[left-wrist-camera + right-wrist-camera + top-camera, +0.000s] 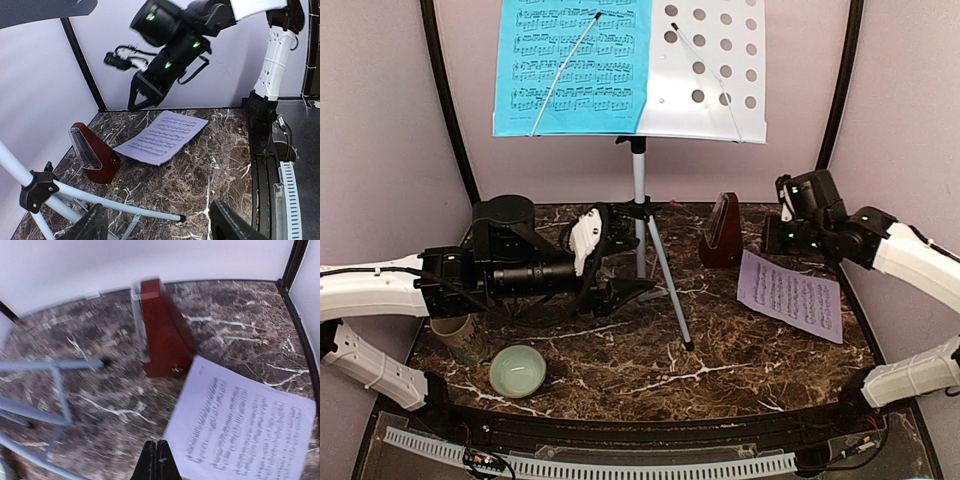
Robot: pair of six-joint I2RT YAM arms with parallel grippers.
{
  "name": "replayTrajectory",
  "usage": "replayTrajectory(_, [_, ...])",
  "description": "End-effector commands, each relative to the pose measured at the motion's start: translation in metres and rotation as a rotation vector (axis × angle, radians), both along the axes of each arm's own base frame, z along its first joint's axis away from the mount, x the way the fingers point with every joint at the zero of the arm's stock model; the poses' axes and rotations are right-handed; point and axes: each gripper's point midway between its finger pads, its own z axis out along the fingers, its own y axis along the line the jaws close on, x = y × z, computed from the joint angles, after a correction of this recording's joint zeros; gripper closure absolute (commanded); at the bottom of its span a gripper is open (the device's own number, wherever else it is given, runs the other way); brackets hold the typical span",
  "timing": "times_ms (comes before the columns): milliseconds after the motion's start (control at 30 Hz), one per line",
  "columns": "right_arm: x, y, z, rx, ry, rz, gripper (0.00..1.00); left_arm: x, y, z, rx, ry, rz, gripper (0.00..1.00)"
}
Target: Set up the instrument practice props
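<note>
The right claw (pixel 156 446), closed on nothing, hung by the lilac music page (pixel 245 425) curving beside the metronome (pixel 162 335): light, limp paper, probably best pinched at an edge; the left claw (pixel 157 222) gaped.

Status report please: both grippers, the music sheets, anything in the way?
Left gripper open, empty, by the stand. Right gripper shut, empty, near curved pink page. Blue page on stand. Metronome close beside pink page.

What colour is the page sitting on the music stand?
Blue page with black notation; top external view shows it best.
</note>
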Motion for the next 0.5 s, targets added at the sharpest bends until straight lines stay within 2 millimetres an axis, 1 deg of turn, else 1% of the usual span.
replayTrajectory(0, [-0.025, 0.014, 0.062, 0.459, -0.102, -0.038, 1.00, 0.015, -0.012, 0.005, -0.089, 0.048, 0.066, 0.25])
replayTrajectory(33, [-0.030, 0.013, 0.077, 0.568, -0.138, -0.051, 1.00, 0.017, -0.017, 0.003, -0.099, 0.065, 0.074, 0.23])
replayTrajectory(100, [-0.038, 0.014, 0.095, 0.729, -0.187, -0.045, 1.00, 0.018, -0.028, -0.004, -0.114, 0.093, 0.078, 0.21])
replayTrajectory(133, [-0.039, 0.014, 0.096, 0.731, -0.191, -0.042, 1.00, 0.018, -0.032, -0.007, -0.114, 0.096, 0.080, 0.20])
replayTrajectory(167, [-0.037, 0.011, 0.090, 0.662, -0.173, -0.047, 1.00, 0.019, -0.036, -0.009, -0.113, 0.099, 0.087, 0.20])
replayTrajectory(200, [-0.034, 0.010, 0.076, 0.563, -0.132, -0.056, 1.00, 0.020, -0.037, -0.011, -0.118, 0.106, 0.095, 0.19])
replayTrajectory(233, [-0.033, 0.008, 0.058, 0.454, -0.071, -0.055, 0.99, 0.021, -0.038, -0.011, -0.127, 0.108, 0.099, 0.19])
replayTrajectory(300, [-0.030, 0.007, 0.019, 0.248, 0.049, -0.050, 0.81, 0.024, -0.037, -0.011, -0.135, 0.115, 0.113, 0.19])
replayTrajectory(367, [-0.033, 0.008, -0.013, 0.099, 0.111, -0.050, 0.60, 0.026, -0.042, -0.019, -0.101, 0.127, 0.123, 0.19])
replayTrajectory(400, [-0.033, 0.008, -0.026, 0.062, 0.126, -0.056, 0.49, 0.026, -0.045, -0.025, -0.077, 0.139, 0.117, 0.19])
replayTrajectory(433, [-0.034, 0.007, -0.037, 0.047, 0.139, -0.063, 0.43, 0.025, -0.049, -0.032, -0.052, 0.153, 0.106, 0.19])
replayTrajectory(467, [-0.033, 0.009, -0.043, 0.051, 0.142, -0.058, 0.37, 0.025, -0.052, -0.037, -0.034, 0.160, 0.101, 0.19])
